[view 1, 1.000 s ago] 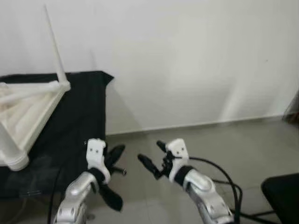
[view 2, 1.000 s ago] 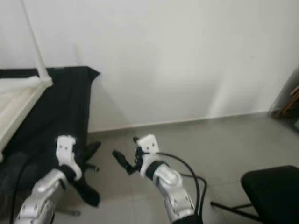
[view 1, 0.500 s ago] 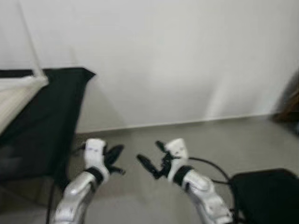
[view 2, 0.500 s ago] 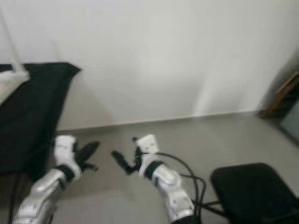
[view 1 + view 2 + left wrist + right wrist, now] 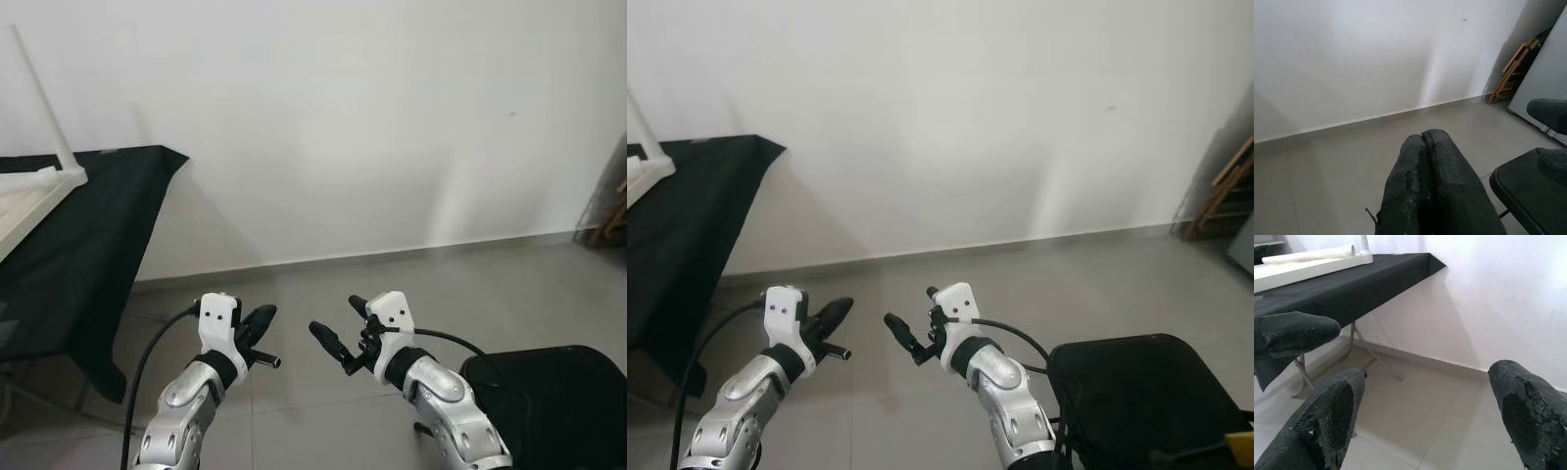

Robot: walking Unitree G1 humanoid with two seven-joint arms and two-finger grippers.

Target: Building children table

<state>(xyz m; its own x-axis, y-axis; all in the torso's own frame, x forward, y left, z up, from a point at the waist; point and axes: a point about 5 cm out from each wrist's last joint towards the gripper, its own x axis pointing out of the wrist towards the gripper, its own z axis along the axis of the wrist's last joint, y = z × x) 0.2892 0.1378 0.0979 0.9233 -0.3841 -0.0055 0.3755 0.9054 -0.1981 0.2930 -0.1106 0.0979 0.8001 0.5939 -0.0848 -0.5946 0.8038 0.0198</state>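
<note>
Both arms are raised in front of the robot over a grey tiled floor (image 5: pixel 509 274), with a plain white wall (image 5: pixel 372 117) ahead.

Left claw (image 5: pixel 257 323): held high above the floor, empty. In the left wrist view its two black fingers (image 5: pixel 1415 196) are pressed together with no gap between them.

Right claw (image 5: pixel 341 329): held beside the left claw and apart from it, empty. Its fingers (image 5: pixel 1327 416) stand wide apart in the right wrist view. A black cable (image 5: pixel 446 338) loops from the right wrist back along the arm.

Task item: the white children's table parts (image 5: pixel 34 191) lie on the black-draped table (image 5: pixel 88 245) at the robot's far left, near that table's corner closest to the wall. One white leg (image 5: pixel 39 98) rises at a tilt from the corner of the white frame. In the right wrist view a white rolled or tubular piece (image 5: pixel 1312 254) lies on top of the flat white frame; what it is cannot be told. The parts are well apart from both claws.

The table stands on folding metal legs (image 5: pixel 1366 350). A black seat (image 5: pixel 1136 387) sits at the robot's lower right, just beside the right arm. A wooden folding frame (image 5: pixel 1513 68) leans in the far right corner by the wall.
</note>
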